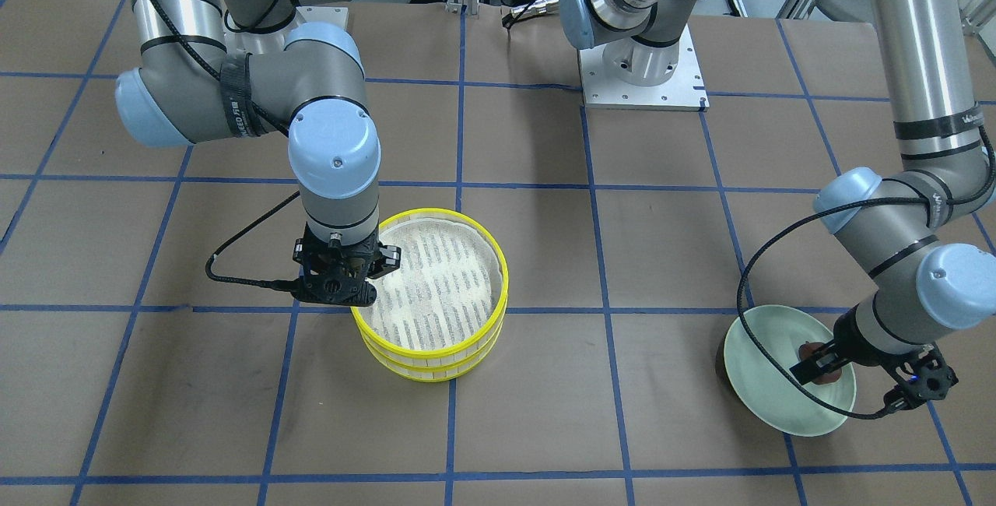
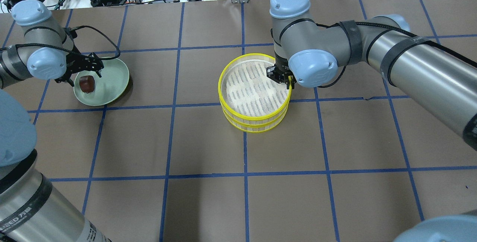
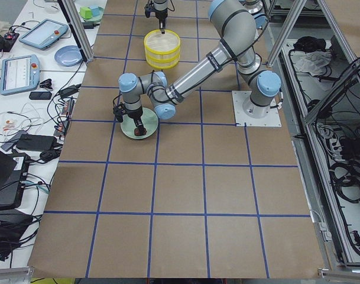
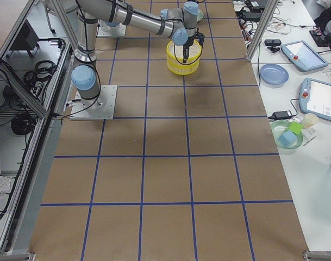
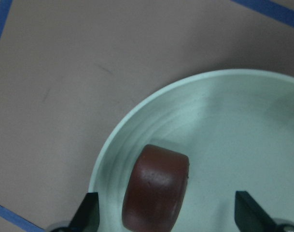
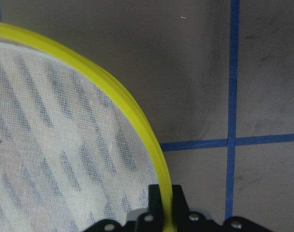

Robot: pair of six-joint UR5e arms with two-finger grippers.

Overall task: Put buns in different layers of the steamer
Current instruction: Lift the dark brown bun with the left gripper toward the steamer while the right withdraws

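Note:
Two steamer layers are stacked at mid-table, the top layer [image 1: 498, 257] on the lower layer [image 1: 436, 372]. The top layer's mesh bottom is bare. My right gripper [image 1: 346, 288] is shut on the top layer's yellow rim [image 6: 113, 96], one finger inside and one outside. The dark brown bun [image 2: 87, 84] lies on the pale green plate [image 2: 111, 82]. My left gripper [image 5: 168, 212] is open low over the plate, with a fingertip [image 5: 89, 210] on each side of the brown bun [image 5: 156, 191], not touching it. The cream-white bun is not in view.
The table is brown paper with a blue tape grid. The right arm's base plate [image 1: 642, 74] sits behind the steamer. Tablets, a blue plate [image 4: 274, 73] and cables lie on the side bench beyond the table's edge.

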